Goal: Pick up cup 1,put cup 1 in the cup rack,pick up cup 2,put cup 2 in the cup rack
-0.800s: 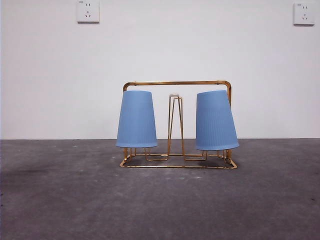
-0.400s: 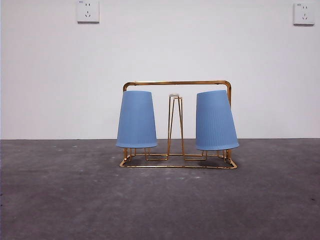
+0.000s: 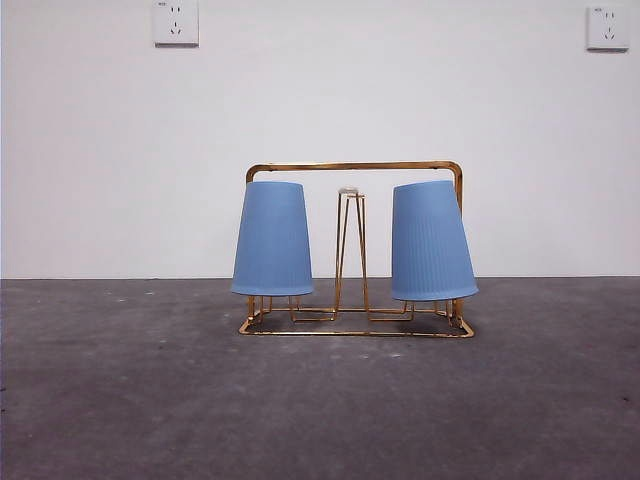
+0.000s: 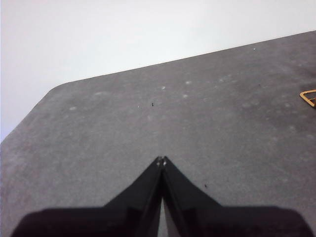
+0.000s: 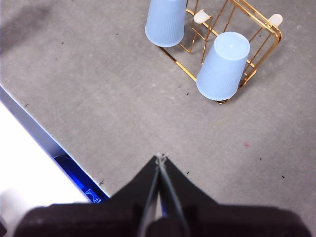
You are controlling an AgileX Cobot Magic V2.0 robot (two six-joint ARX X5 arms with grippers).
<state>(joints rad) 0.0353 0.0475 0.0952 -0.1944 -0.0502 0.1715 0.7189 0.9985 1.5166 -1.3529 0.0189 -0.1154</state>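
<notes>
Judging from how things lie now, the task seems finished, with nothing left to place. Both blue cups hang upside down on the cup rack (image 3: 355,167), which stands on the grey table (image 3: 120,400) near the white wall (image 3: 100,150). In the front view one cup (image 3: 273,238) sits on a peg at one end of the gold wire frame, and the other cup (image 3: 432,241) sits at the opposite end and is tilted a little; which one is cup 1 and which is cup 2, I cannot tell. Between them a narrow upright loop peg (image 3: 350,250) carries no cup. Neither arm appears in the front view. The left gripper (image 4: 161,161) is over bare table, well apart from the rack, with its jaws pressed together and holding nothing. The right gripper (image 5: 160,158) is also closed tight and without any load, and it looks down at the rack and both cups from a distance.
</notes>
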